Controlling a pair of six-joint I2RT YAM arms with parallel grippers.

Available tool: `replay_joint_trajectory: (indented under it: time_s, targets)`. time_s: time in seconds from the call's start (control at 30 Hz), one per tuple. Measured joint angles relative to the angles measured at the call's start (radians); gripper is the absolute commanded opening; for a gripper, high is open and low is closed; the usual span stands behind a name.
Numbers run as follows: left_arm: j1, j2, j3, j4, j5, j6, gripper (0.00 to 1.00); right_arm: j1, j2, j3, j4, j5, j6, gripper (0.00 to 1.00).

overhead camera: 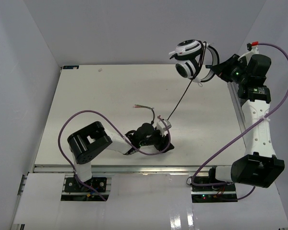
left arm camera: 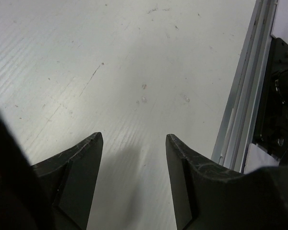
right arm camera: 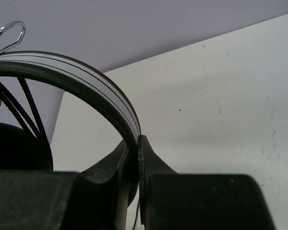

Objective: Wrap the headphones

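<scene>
Nearest me, the left gripper [overhead camera: 162, 128] sits low over the table [overhead camera: 96, 91] near its front edge. Its jaws stand apart with only bare board between them. A thin cable [overhead camera: 180, 98] runs straight from just beside it, slanting up and away to the right, and its loose end curls leftward on the board. Over the far right corner, the right gripper [overhead camera: 217, 71] is clamped on the headband [right arm camera: 86, 79]. It holds the headphones [overhead camera: 188, 57] aloft with the cups to its left, close to the back wall [overhead camera: 134, 28].
</scene>
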Motion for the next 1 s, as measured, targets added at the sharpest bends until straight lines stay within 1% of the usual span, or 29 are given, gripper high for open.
replay_joint_trajectory:
  time_s: [0.1,0.17,0.23,0.3,0.33,0.37,0.43,0.53,0.67,0.77,0.87,0.93,1.0]
  targets:
    - [0.006,0.000,-0.032,0.013,-0.003,0.010,0.59,-0.063,-0.007,0.024,0.003,-0.064,0.034,0.08]
    - [0.008,0.000,-0.050,0.020,-0.003,0.017,0.51,-0.099,-0.015,0.028,0.009,-0.105,0.053,0.08]
    - [0.012,0.000,-0.061,0.029,-0.003,0.022,0.30,-0.138,-0.021,0.028,0.008,-0.160,0.071,0.08]
    - [0.020,0.000,-0.069,0.039,-0.001,0.020,0.12,-0.173,-0.021,0.028,0.008,-0.230,0.081,0.08]
    - [0.025,0.000,-0.072,0.045,0.001,0.023,0.05,-0.183,-0.021,0.028,0.008,-0.258,0.084,0.08]
    - [0.033,0.000,-0.074,0.050,0.005,0.026,0.03,-0.195,-0.022,0.025,0.013,-0.291,0.085,0.08]
    - [0.058,0.000,-0.075,0.052,0.019,0.026,0.00,-0.210,-0.025,0.012,0.034,-0.367,0.080,0.08]
    - [0.110,-0.007,-0.077,0.047,0.053,0.025,0.00,-0.220,-0.055,-0.047,0.095,-0.476,0.043,0.08]
    - [0.223,-0.051,-0.079,0.003,0.124,0.034,0.00,-0.222,-0.175,-0.136,0.117,-0.575,-0.100,0.08]
    - [0.313,-0.106,-0.048,-0.094,0.173,0.071,0.00,-0.222,-0.276,-0.157,0.107,-0.655,-0.310,0.08]
    - [0.389,-0.130,0.063,-0.242,0.224,0.125,0.00,-0.211,-0.349,-0.156,0.020,-0.707,-0.604,0.08]
    - [0.432,-0.135,0.154,-0.325,0.257,0.154,0.00,-0.195,-0.384,-0.169,-0.051,-0.694,-0.791,0.08]
    - [0.471,-0.142,0.236,-0.398,0.289,0.169,0.00,-0.180,-0.406,-0.211,-0.104,-0.655,-0.940,0.08]
